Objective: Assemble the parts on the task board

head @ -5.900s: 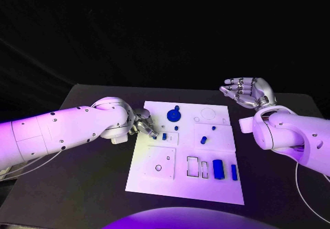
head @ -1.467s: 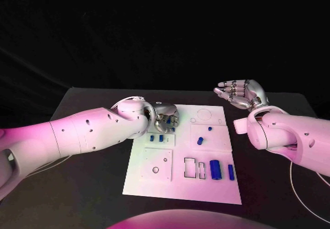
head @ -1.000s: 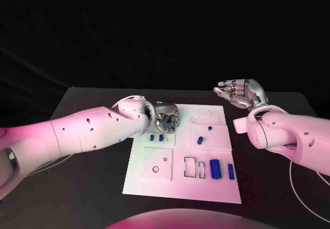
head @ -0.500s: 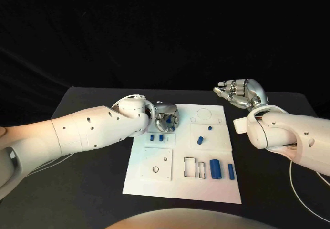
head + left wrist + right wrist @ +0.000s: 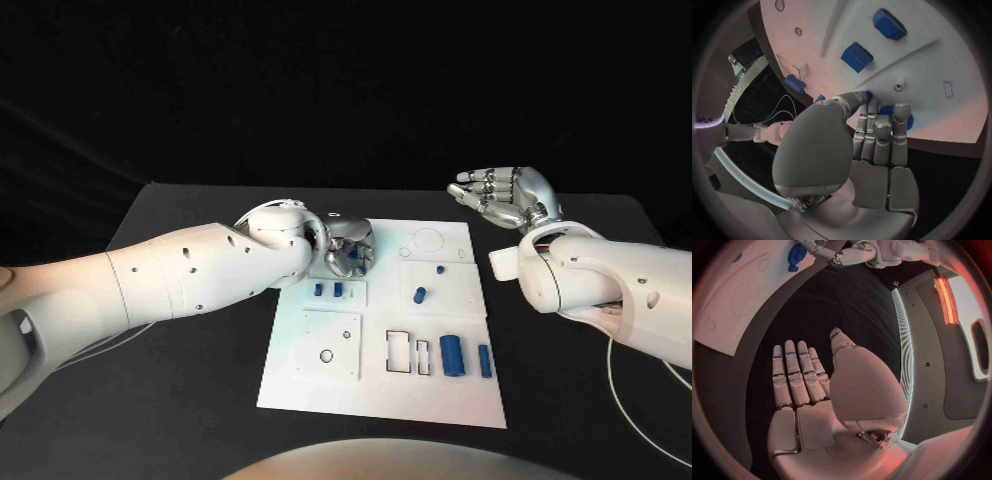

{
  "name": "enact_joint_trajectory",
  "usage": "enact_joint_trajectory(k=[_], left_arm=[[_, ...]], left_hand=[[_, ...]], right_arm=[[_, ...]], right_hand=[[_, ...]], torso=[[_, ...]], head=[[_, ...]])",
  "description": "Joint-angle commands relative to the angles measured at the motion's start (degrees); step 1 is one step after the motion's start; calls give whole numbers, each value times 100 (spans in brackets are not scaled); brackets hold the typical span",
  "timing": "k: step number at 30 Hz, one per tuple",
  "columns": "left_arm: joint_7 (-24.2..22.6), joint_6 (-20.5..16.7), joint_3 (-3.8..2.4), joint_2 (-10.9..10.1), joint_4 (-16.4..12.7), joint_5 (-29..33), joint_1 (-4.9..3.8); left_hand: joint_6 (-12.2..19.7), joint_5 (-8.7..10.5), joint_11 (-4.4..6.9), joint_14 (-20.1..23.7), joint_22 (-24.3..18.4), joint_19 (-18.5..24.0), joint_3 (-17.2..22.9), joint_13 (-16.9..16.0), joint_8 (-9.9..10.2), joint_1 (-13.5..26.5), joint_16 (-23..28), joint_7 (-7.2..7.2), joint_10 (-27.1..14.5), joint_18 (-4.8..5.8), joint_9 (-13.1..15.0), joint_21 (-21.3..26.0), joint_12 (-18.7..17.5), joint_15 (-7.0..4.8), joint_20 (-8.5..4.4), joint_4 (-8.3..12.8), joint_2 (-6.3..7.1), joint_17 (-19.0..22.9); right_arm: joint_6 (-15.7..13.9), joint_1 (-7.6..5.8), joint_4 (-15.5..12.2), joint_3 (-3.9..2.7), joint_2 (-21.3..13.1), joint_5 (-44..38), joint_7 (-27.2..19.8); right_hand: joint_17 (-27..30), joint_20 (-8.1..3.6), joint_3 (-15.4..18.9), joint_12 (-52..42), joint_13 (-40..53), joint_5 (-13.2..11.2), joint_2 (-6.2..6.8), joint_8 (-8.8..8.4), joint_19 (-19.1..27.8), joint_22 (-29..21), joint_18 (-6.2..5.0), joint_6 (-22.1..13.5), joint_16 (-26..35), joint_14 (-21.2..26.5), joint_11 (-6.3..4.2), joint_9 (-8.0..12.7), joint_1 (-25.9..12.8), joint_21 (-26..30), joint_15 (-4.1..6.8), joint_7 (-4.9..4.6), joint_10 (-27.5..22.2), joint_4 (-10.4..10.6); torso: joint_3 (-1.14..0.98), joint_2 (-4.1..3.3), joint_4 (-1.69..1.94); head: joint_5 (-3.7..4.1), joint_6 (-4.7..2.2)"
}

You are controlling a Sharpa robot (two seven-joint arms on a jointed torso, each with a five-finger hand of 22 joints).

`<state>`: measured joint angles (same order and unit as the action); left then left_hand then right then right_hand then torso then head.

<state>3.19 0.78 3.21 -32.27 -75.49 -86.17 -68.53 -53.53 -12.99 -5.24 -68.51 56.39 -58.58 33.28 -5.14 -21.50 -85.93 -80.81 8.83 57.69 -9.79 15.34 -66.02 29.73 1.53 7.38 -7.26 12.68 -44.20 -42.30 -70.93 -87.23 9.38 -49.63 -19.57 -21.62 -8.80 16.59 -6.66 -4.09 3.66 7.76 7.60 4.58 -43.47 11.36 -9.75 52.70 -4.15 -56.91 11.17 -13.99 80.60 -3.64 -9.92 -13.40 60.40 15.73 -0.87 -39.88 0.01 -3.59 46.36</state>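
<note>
A: From the head view, what lies around the work?
B: A black table (image 5: 188,380) carries the white task board (image 5: 378,392) at its middle. The left arm (image 5: 159,280) crosses the board's far left corner and hides what lies under it.

A: How many blue parts can you count there?
B: Six clear ones: two small parts (image 5: 327,289) side by side near the board's left edge, a peg (image 5: 420,295) and a small dot (image 5: 441,269) toward the right edge, and two upright bars (image 5: 453,354) near the right edge on the near half. A seventh, the round part (image 5: 356,252), peeks out from the left robot hand (image 5: 346,247).

A: And the right robot hand?
B: The right robot hand (image 5: 503,196) hovers beyond the board's far right corner, fingers apart and lightly bent, palm empty.

A: What does the left wrist view add?
B: The left robot hand (image 5: 873,135) has its fingers curled down onto the board, their tips at a small blue peg and the round part (image 5: 907,120) behind them, with the thumb pressed in beside them. Two blue blocks (image 5: 857,56) lie just beyond the fingertips.

A: And the right wrist view?
B: The right robot hand (image 5: 811,385) is spread flat over the table, well apart from the board, holding nothing. At the circle's rim the board's corner (image 5: 729,315) shows, with the round part (image 5: 795,256) beside the left robot hand's fingers (image 5: 839,257).
</note>
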Motion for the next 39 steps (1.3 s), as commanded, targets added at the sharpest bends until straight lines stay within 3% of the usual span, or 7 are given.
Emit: enact_joint_trajectory(k=[1,8,14,25,39], left_arm=[[-33,26,38,-39,-23,103,49],[-94,-108,-13,-183,-242,420,53],[-94,-167,-96,-320,-410,761,52],[-133,-369,-200,-614,-703,967,54],[-107,-417,-227,-985,-808,700,64]], left_hand=[[-55,17,-2,-53,23,-32,-12,17,51,106,-19,3,78,105,-10,-37,-90,6,1,6,-15,24],[-67,29,-4,-80,27,-29,-36,37,81,198,-26,0,109,106,-17,-35,-161,8,5,-17,10,12],[-75,29,-3,-82,25,-25,-40,41,85,210,-27,-2,119,105,-17,-32,-177,8,6,-15,18,16],[-77,28,-3,-83,34,-34,-40,43,89,213,-27,-1,125,107,-18,-39,-186,8,6,-12,24,19],[-82,24,-1,-73,41,-41,-38,48,102,209,-20,0,145,107,-21,-43,-210,5,6,8,40,58]], right_arm=[[95,3,-6,-1,5,-68,-35],[95,4,10,-1,13,-69,-43],[85,5,36,-2,27,-84,-57],[98,14,56,-2,31,-91,-74],[113,21,59,-2,24,-91,-72]], right_hand=[[7,-18,7,7,0,-23,-55,17,23,-9,-63,54,12,-30,-4,6,-25,-33,29,-104,35,-18],[9,-18,6,8,0,-23,-58,17,22,-10,-63,56,12,-30,-4,6,-26,-34,29,-103,35,-17],[10,-18,5,8,0,-23,-61,16,21,-11,-63,57,12,-30,-4,7,-27,-34,29,-103,36,-17],[17,-18,11,11,-1,-25,-58,13,15,-15,-64,59,16,-26,-4,10,-35,-37,29,-103,35,-17],[22,-18,22,12,-1,-28,-49,11,11,-19,-64,60,17,-25,-3,12,-49,-39,28,-104,35,-13]], torso=[[2,-1,-2],[7,3,-3],[2,12,12],[6,1,1],[1,4,-1]], head=[[-5,-22],[-4,-49],[-16,-55],[-22,-81],[-22,-72]])
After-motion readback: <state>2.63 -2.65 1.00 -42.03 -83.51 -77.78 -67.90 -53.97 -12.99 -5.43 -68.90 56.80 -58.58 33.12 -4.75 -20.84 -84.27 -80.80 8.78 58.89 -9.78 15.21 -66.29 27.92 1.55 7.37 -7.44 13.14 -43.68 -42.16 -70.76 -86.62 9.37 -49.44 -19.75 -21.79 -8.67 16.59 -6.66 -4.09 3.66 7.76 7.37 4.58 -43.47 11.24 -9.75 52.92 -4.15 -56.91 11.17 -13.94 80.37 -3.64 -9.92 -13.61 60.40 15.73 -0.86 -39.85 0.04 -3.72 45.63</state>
